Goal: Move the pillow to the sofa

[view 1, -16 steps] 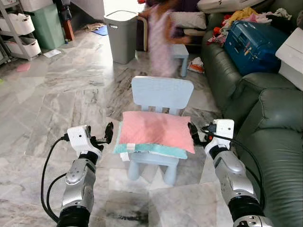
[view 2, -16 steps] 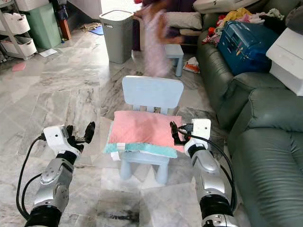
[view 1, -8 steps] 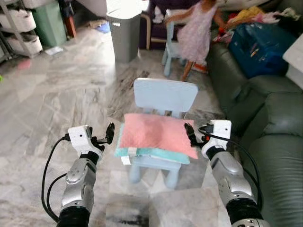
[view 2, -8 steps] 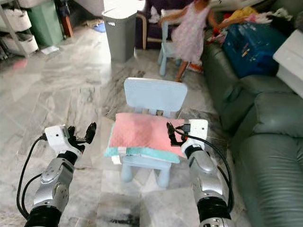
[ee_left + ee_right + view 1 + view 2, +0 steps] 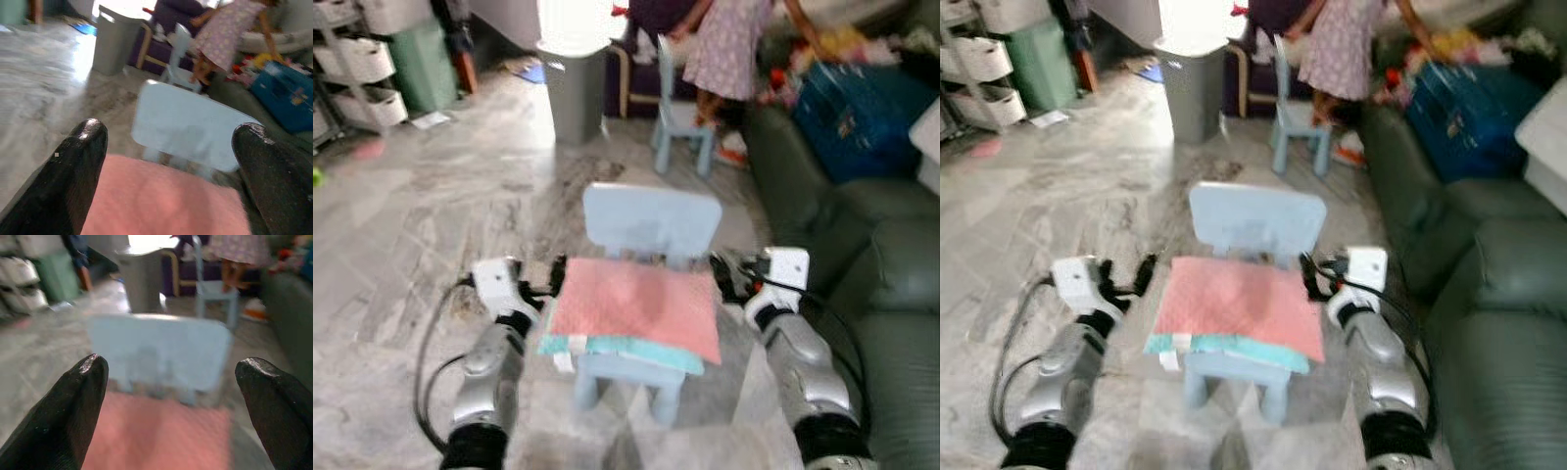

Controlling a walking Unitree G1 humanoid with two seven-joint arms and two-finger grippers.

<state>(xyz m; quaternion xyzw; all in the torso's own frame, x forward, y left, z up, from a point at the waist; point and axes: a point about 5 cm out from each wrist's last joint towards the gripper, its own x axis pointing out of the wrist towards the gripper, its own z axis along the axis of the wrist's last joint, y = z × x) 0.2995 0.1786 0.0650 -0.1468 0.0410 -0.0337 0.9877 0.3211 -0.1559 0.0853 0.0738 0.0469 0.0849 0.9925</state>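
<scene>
On the seat of a small pale blue chair [image 5: 651, 220] in the middle of the marble floor [image 5: 431, 206] lies the pink pillow [image 5: 636, 305], flat, with a teal layer and a bit of white showing under its front edge, which overhangs the seat. The left gripper [image 5: 551, 279] is just beside the pillow's left edge and the right gripper [image 5: 722, 277] just beside its right edge, so the pillow sits between the two; neither visibly presses into it. In the left wrist view the two black fingers [image 5: 73, 171] stand wide apart with the pink cloth and the chair's backrest between them, and in the right wrist view the fingers [image 5: 63, 416] are likewise spread wide over the pink surface, so both grippers are released and grasp nothing. The dark green leather sofa [image 5: 891, 284] runs along the robot's right, near the chair, with a blue case [image 5: 862, 113] and heaped clothes further back on it. Beyond the chair stand a second small blue chair [image 5: 680, 122], a person in a light patterned dress [image 5: 729, 44] up on its seat, and a grey bin [image 5: 573, 78]. White storage drawers [image 5: 357, 73] sit at the far left. The head views are somewhat blurred.
</scene>
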